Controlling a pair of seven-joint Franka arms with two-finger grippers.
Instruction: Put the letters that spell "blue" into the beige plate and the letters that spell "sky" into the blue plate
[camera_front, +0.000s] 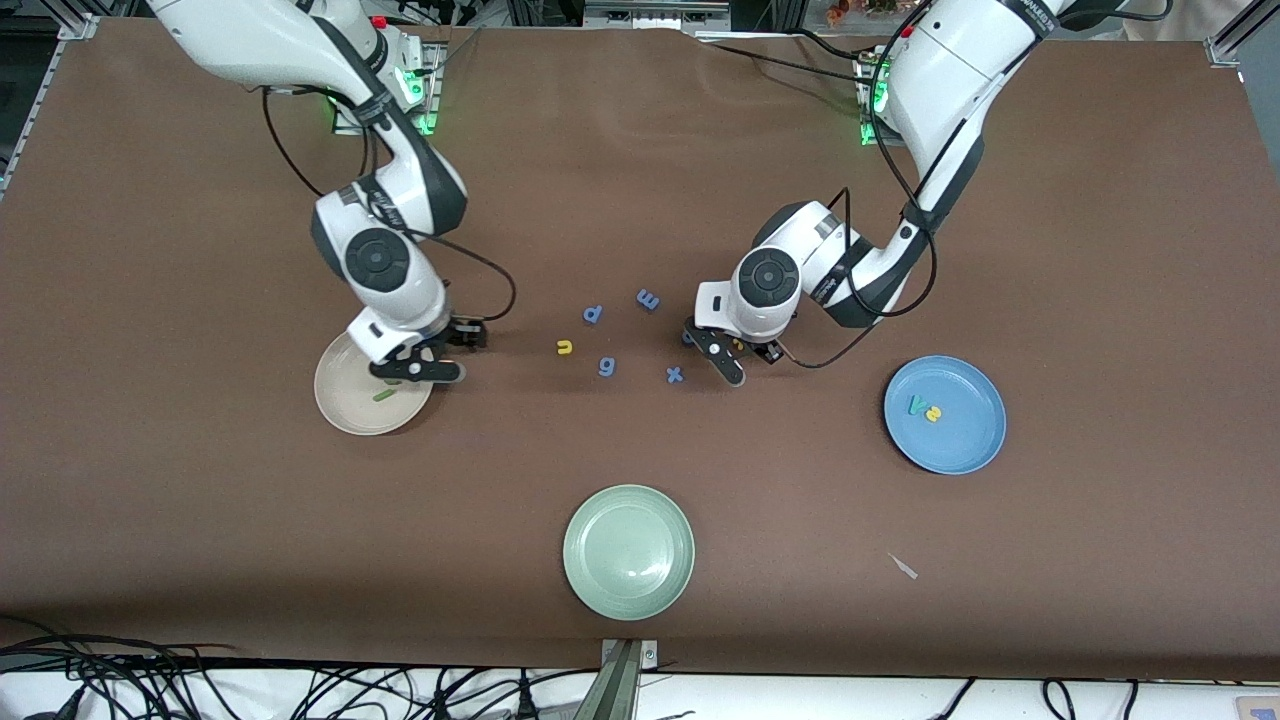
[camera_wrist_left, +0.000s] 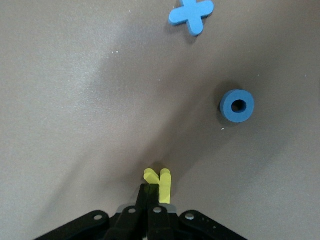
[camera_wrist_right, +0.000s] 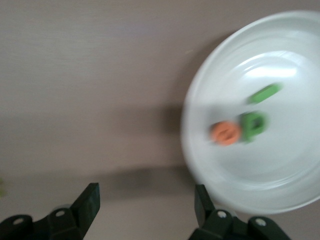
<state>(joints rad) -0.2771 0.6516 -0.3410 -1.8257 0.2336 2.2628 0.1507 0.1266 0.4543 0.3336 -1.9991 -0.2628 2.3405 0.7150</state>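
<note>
The yellow k (camera_wrist_left: 159, 184) sits pinched in the left gripper (camera_wrist_left: 154, 192) at table level; periwinkle letters (camera_front: 675, 375) crowd near. The right gripper (camera_wrist_right: 145, 200), jaws spread, hovers over the beige plate (camera_front: 340, 405), holding b, l, e (camera_wrist_right: 226, 133).

Right arm: white, jointed, reaching from its base down toward the front camera, wrist bent downward. Right gripper (camera_front: 425, 368): black two-finger type, low over the rim of the beige plate; fingers (camera_wrist_right: 90, 200) spread wide apart, nothing between them.

Left arm: white, elbow folded, forearm angled toward the table's middle. Left gripper (camera_front: 728, 362): black, down at table level; fingertips (camera_wrist_left: 156, 205) pinched together on a small yellow foam letter (camera_wrist_left: 159, 183).
</note>
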